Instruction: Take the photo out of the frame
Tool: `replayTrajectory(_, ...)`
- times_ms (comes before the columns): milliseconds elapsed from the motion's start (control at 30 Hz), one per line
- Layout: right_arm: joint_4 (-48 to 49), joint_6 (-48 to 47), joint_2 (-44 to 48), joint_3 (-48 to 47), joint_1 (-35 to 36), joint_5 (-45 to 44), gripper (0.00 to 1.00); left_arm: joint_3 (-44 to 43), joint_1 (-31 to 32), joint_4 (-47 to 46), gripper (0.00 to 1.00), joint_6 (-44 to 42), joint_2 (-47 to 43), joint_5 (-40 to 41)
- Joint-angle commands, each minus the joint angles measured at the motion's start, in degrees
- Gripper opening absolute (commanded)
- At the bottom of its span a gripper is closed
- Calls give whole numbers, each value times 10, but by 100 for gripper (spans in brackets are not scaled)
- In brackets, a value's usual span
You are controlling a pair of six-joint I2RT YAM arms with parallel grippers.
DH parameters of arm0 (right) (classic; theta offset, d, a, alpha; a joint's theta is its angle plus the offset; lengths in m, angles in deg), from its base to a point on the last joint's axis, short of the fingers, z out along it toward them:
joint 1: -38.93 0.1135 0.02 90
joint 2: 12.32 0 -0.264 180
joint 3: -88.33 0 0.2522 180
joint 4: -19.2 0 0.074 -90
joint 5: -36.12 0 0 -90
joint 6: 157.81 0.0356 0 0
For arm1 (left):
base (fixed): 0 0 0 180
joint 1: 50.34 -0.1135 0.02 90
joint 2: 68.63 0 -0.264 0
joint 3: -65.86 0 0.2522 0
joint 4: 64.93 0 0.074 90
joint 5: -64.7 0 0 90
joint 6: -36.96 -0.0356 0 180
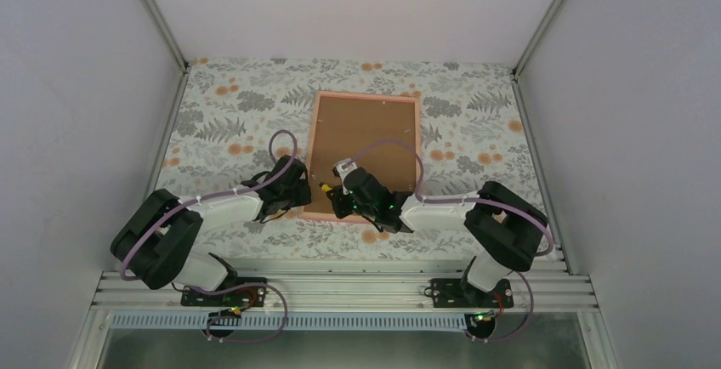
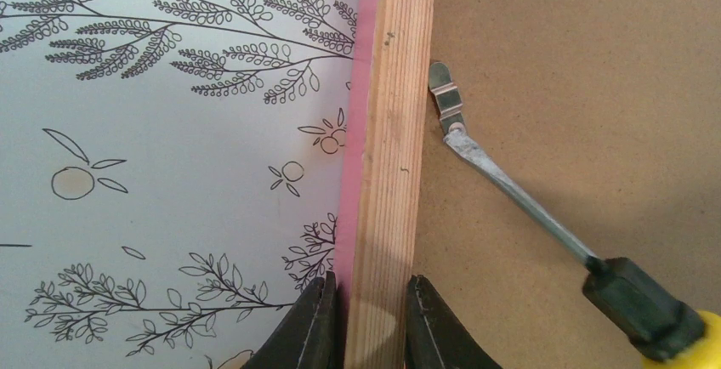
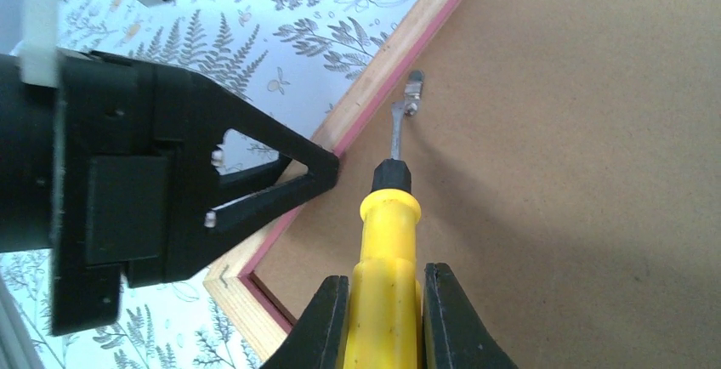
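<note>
The pink frame (image 1: 312,144) lies face down on the table with its brown backing panel (image 1: 366,139) up; the photo is hidden under the panel. My left gripper (image 1: 299,184) is shut on the frame's left wooden rail (image 2: 387,173), one finger on each side. My right gripper (image 1: 340,195) is shut on a yellow-handled screwdriver (image 3: 387,250). The screwdriver's blade tip (image 2: 455,135) touches a small metal retaining clip (image 2: 444,88) on the backing panel, right beside the rail. The clip also shows in the right wrist view (image 3: 414,90).
The floral tablecloth (image 1: 229,114) covers the table around the frame. White walls enclose the back and both sides. The left gripper body (image 3: 110,182) sits close beside the screwdriver at the frame's near left corner (image 3: 234,288).
</note>
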Motion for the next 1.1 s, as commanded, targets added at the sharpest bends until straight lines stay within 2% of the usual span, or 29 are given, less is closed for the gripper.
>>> replayTrajectory(0,8,16,-21,-11,5,-31,4,21,2,22,8,37,19,-29)
replayTrajectory(333,21,17,-42,-18,5,-16,4,24,3,18,8,37,19,-31)
replayTrajectory(567,-16,55,-41,-18,5,-84,4,28,3,19,8,45,12,-27)
replayTrajectory(767,-32,86,-43,-21,5,-105,4,33,4,10,8,55,6,-35)
replayTrajectory(967,7,57,-42,-22,13,-45,4,35,7,-3,8,59,13,-45)
replayTrajectory(1067,17,55,-22,-7,17,-50,4,35,8,-2,8,60,12,-43)
